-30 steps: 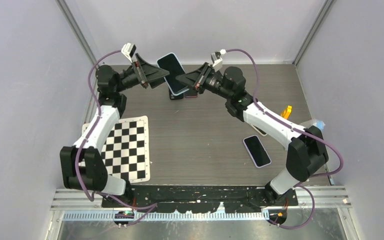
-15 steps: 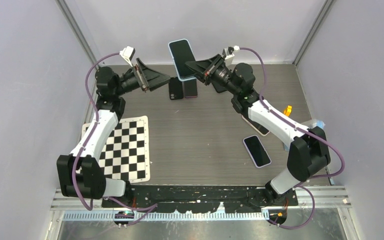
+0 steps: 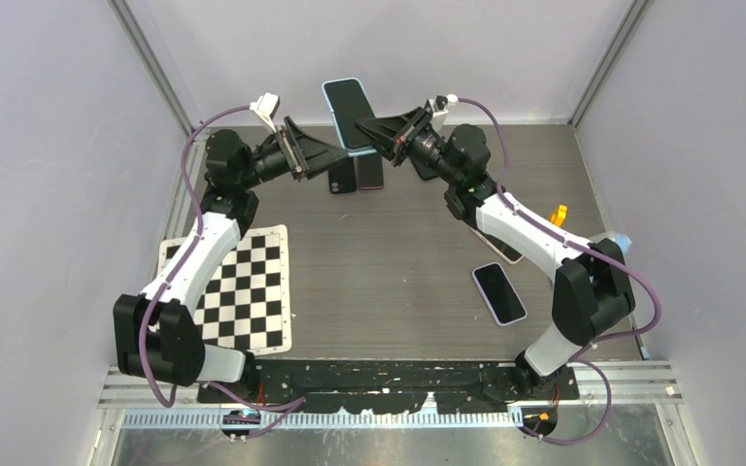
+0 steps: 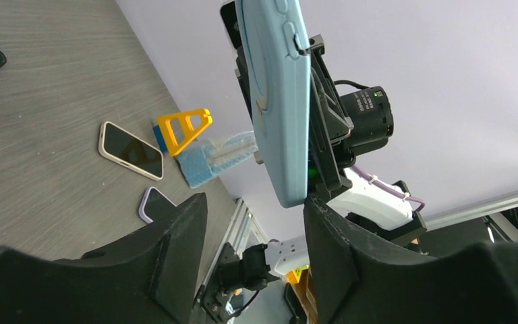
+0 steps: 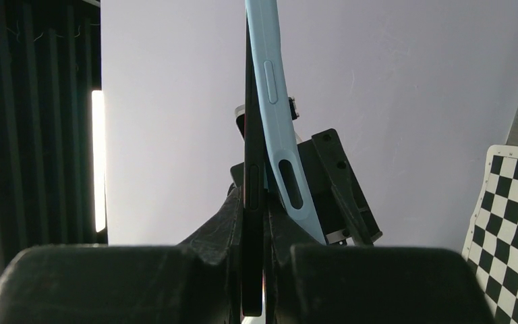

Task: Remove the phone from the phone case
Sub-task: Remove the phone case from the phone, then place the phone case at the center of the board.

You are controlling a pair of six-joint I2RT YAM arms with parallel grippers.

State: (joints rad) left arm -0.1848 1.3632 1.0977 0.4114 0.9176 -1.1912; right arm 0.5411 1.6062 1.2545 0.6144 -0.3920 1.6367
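Near-left corner of the table (image 3: 398, 252): checkerboard sheet (image 3: 248, 291), lying flat. Toward the right edge we note a loose handset (image 3: 499, 292), screen up, and just beyond it a pale-rimmed handset (image 4: 130, 150), partly hidden under the right arm in the overhead view. At the right edge sit a yellow triangular piece (image 4: 183, 126) and, just beside it, a blue ribbed item (image 4: 216, 158). At far centre two dark handsets (image 3: 342, 175) lie side by side. Above the far edge, off the table, the right gripper (image 5: 255, 202) is clenched on the phone (image 3: 347, 112), which it holds up on end. The right wrist view shows the light-blue phone case (image 4: 280, 101) standing off the phone's dark edge at the gripper end and lying against it further up. The left gripper (image 4: 255, 202) is closing, its jaws about half open, with the lower end of the phone case between the fingertips; whether either finger touches it we cannot tell.
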